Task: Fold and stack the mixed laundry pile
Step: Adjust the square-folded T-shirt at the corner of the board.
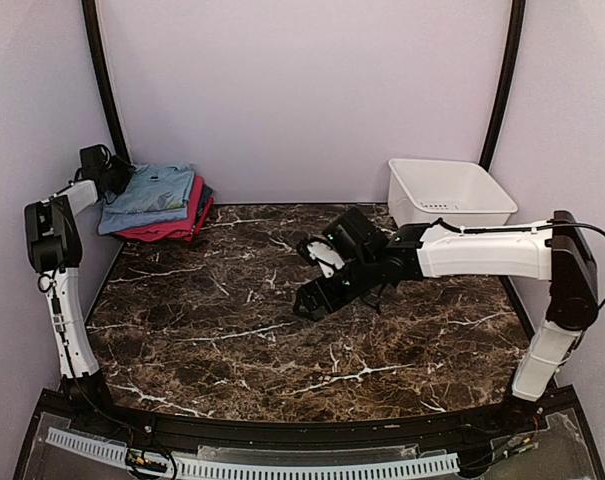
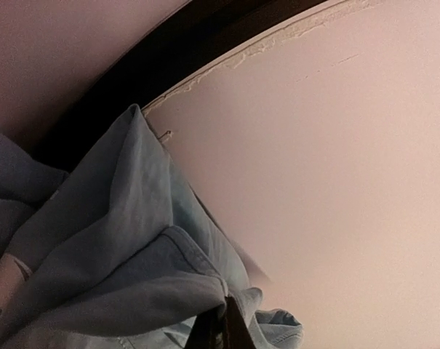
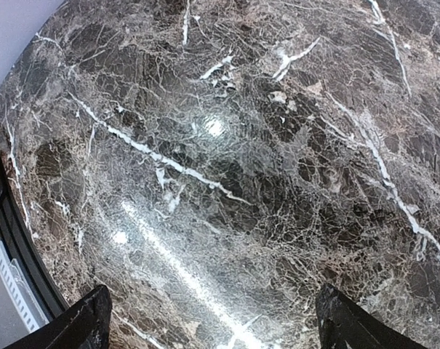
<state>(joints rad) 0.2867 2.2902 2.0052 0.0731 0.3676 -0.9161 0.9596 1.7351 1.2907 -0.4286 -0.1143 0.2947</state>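
Note:
The laundry lies as a folded stack at the back left corner of the table: pale blue garments [image 1: 152, 195] on top, a magenta-pink piece [image 1: 172, 229] under them, a dark piece [image 1: 205, 194] at the right edge. My left gripper [image 1: 110, 172] is at the stack's left edge. In the left wrist view its dark fingers [image 2: 234, 331] are closed together on a hem of the pale blue garment [image 2: 118, 240]. My right gripper [image 1: 317, 298] is open and empty over the middle of the marble table [image 3: 220, 145]; both fingertips [image 3: 81, 323] show wide apart.
A white rectangular tub [image 1: 447, 190] stands at the back right, empty as far as I see. The dark marble table [image 1: 232, 340] is walled by pale panels on the left, back and right. Black posts stand at the back corners.

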